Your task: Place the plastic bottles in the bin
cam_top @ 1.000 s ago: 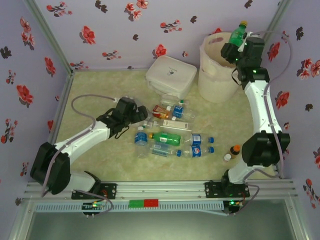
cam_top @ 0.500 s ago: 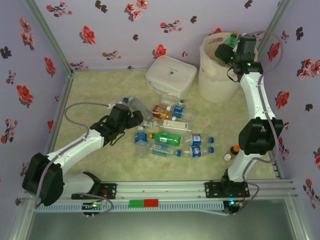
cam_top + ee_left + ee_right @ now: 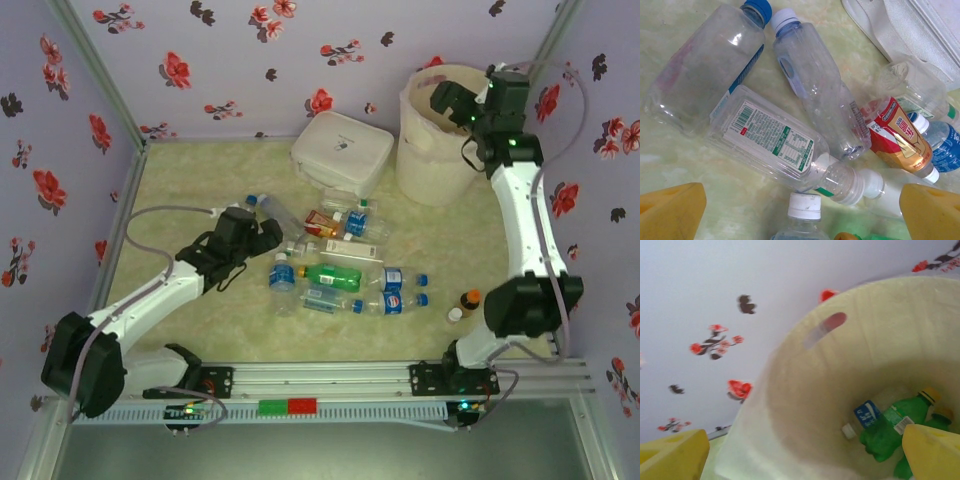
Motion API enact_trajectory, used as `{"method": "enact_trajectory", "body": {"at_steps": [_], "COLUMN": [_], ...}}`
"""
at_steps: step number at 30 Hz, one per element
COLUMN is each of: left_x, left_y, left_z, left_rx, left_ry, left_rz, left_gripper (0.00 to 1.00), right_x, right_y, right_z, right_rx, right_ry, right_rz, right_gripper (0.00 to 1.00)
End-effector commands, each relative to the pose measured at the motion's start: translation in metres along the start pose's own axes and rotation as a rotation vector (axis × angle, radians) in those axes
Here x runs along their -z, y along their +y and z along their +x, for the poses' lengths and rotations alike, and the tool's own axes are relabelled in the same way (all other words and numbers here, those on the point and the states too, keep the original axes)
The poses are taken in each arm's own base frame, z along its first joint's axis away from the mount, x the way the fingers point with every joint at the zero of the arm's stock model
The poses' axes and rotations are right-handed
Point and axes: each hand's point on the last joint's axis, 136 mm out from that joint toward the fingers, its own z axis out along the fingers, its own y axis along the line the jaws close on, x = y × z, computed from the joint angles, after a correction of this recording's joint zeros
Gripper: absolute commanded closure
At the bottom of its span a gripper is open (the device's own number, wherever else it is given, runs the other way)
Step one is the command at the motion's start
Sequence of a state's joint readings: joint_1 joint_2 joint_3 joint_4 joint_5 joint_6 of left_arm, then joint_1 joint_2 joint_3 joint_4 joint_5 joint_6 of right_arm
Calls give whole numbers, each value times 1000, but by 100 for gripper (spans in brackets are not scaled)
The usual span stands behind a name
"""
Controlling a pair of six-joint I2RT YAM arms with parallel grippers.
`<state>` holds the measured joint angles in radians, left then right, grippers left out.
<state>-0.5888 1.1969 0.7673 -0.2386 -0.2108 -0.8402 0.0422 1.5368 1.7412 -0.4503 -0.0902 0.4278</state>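
1. The left jaws, spread and empty, hover over the plastic bottles (image 3: 775, 142), which lie heaped at the middle of the desk (image 3: 200, 180); probably they are choosing one.
2. The right jaws, spread and empty, hang over the bin (image 3: 430, 160) at far right, where green bottles (image 3: 890, 432) lie inside.

The walls (image 3: 250, 60) are light purple with red and dark flowers. The bench (image 3: 180, 190) is pale green and cloudy. The bin (image 3: 425, 165) is cream; the green bottles (image 3: 880, 435) in it have yellow caps. The clear bottles (image 3: 810, 85) have blue or white caps. The case (image 3: 342, 150) is white. The left claw (image 3: 802, 200) has yellow fingers.
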Motion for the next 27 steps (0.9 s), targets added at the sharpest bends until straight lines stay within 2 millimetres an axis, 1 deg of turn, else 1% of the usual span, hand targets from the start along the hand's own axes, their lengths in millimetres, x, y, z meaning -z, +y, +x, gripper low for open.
{"method": "enact_trajectory", "body": {"at_steps": [1, 5, 9, 11, 15, 18, 21, 24, 27], "left_x": [5, 7, 10, 10, 11, 10, 5, 1, -5], "left_y": [10, 10, 9, 7, 0, -2, -1, -3, 1], "left_z": [6, 24, 46, 58, 84, 98, 109, 118, 125], "left_rx": [12, -7, -57, -73, -127, -157, -153, -157, -171], "left_ry": [15, 67, 119, 145, 191, 214, 222, 236, 260], "left_rz": [-40, -65, -84, -82, -58, -47, -40, -39, -72], "left_gripper": [0, 0, 0, 0, 0, 1, 0, 0, 0], "right_x": [25, 48, 67, 72, 76, 76, 73, 72, 70], "right_y": [24, 36, 35, 34, 38, 32, 26, 27, 25], "right_z": [19, 60, 104, 127, 181, 215, 243, 270, 286], "right_rx": [35, 51, 11, 18, 52, 52, 50, 47, 45], "right_ry": [1, 14, 53, 88, 195, 263, 321, 402, 449], "right_rz": [-53, -58, -66, -57, -69, -56, -57, -105, -113], "right_gripper": [0, 0, 0, 0, 0, 0, 0, 0, 0]}}
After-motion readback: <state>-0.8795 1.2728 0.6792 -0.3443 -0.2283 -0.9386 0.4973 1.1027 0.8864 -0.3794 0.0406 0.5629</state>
